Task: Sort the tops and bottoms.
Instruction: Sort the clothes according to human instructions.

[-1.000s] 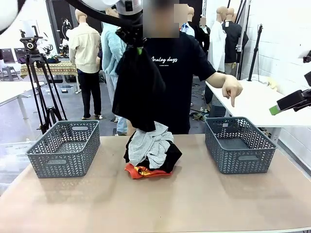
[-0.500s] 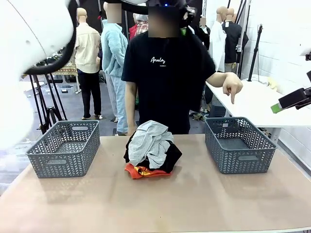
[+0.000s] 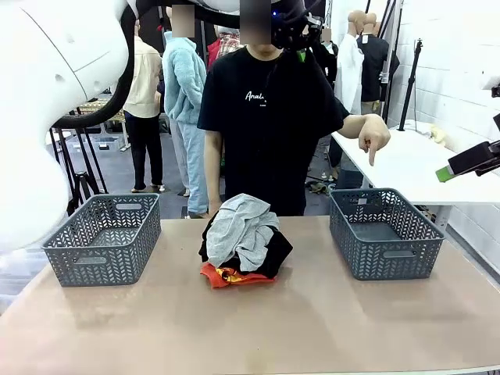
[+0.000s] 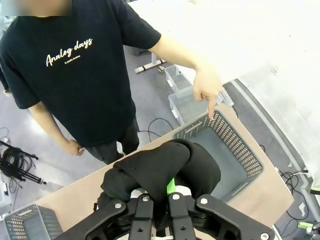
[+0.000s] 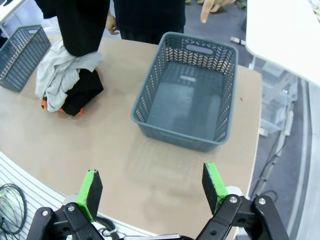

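Note:
My left gripper (image 4: 160,197) is shut on a plain black garment (image 4: 165,165), one of the bottoms, bunched short of the right basket (image 4: 227,150). In the front view that gripper (image 3: 298,45) is high up, and the black cloth (image 3: 293,101) hangs in front of the person's black T-shirt. On the table lies a pile: a light grey top (image 3: 242,223) over another black garment (image 3: 275,254), with an orange-red top (image 3: 226,275) at the bottom. My right gripper (image 5: 152,187) stands open over the table's edge, near the right basket (image 5: 187,95).
A grey basket (image 3: 101,238) stands at the table's left, another (image 3: 383,233) at the right. The person stands at the far side, one hand (image 3: 373,141) pointing a finger down at the right basket. My left arm's large white link (image 3: 47,94) covers the picture's upper left.
My left arm has carried the black garment up off the pile and to the right. The pile, the person's pointing hand and my right gripper have stayed put.

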You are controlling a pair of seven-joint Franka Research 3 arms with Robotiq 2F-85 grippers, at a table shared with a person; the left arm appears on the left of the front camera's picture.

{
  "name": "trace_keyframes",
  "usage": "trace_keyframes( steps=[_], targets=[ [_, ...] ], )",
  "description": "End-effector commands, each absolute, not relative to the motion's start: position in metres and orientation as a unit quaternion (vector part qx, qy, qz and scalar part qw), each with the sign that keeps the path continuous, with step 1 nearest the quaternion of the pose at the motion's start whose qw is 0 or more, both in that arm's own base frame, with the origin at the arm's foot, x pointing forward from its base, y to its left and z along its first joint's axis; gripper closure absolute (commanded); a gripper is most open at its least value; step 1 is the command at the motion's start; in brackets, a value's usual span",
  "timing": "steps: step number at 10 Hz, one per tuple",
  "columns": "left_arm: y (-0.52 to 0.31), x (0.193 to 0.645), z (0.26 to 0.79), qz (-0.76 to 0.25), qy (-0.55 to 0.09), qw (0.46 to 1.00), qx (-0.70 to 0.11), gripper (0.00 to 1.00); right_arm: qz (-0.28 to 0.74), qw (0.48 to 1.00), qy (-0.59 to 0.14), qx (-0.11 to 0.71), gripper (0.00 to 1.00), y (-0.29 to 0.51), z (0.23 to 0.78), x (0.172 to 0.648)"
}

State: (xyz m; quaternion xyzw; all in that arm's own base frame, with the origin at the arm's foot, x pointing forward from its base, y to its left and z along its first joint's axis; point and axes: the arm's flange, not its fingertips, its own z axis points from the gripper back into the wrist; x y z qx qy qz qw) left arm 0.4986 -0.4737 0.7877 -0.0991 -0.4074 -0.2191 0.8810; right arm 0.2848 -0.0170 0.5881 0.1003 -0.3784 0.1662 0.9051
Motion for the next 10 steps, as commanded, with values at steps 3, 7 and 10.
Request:
trace_keyframes(
  steps=[3,7,10],
  targets=[
    [-0.494,0.512,0.777,-0.220,-0.403,0.880,-0.120,1.00,0.169,0.905,-0.377,0.101,0.00,-0.017,0.588,0.285],
    [-0.577,0.554,0.737,-0.201,-0.393,0.853,-0.278,1.00,0.169,0.905,-0.377,0.101,0.00,-0.017,0.588,0.285],
    [-0.613,0.573,0.704,-0.165,-0.346,0.875,-0.295,1.00,0.169,0.905,-0.377,0.101,0.00,-0.017,0.588,0.285]
  ],
)
